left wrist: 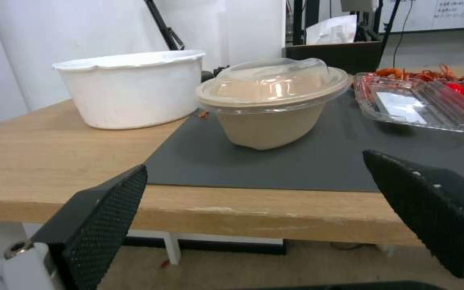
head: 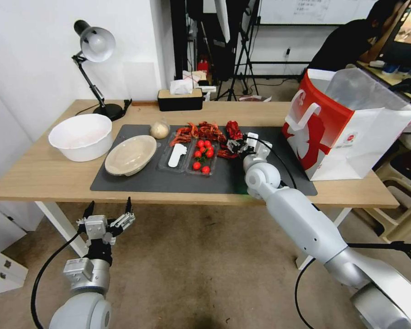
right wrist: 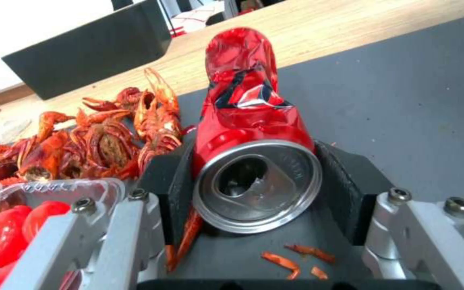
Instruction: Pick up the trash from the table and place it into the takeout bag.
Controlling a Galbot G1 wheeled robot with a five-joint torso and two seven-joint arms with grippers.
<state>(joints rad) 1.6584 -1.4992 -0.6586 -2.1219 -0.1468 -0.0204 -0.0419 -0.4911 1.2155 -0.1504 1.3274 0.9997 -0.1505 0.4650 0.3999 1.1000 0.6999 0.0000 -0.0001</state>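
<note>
The crushed red can (right wrist: 248, 108) lies on its side on the table's dark mat (right wrist: 404, 100), and my right gripper (right wrist: 256, 155) is closing on its top end, one pad at each side. In the head view that gripper (head: 236, 143) sits at the mat's middle right with the can (head: 233, 129) just beyond it. The red and white takeout bag (head: 347, 132) stands open at the table's right end. A beige shallow bowl (head: 130, 154) under a clear lid and a small clear bag with a beige lump (head: 160, 130) rest on the mat's left. My left gripper (head: 109, 206) hangs open in front of the table's front edge.
A big white tub (head: 81, 136) stands at the left beside a desk lamp (head: 95, 45). Crayfish shells (head: 201, 131) and a clear tray (head: 187, 157) with tomatoes and a white utensil lie mid-mat. A black tissue box (head: 180, 99) sits at the back.
</note>
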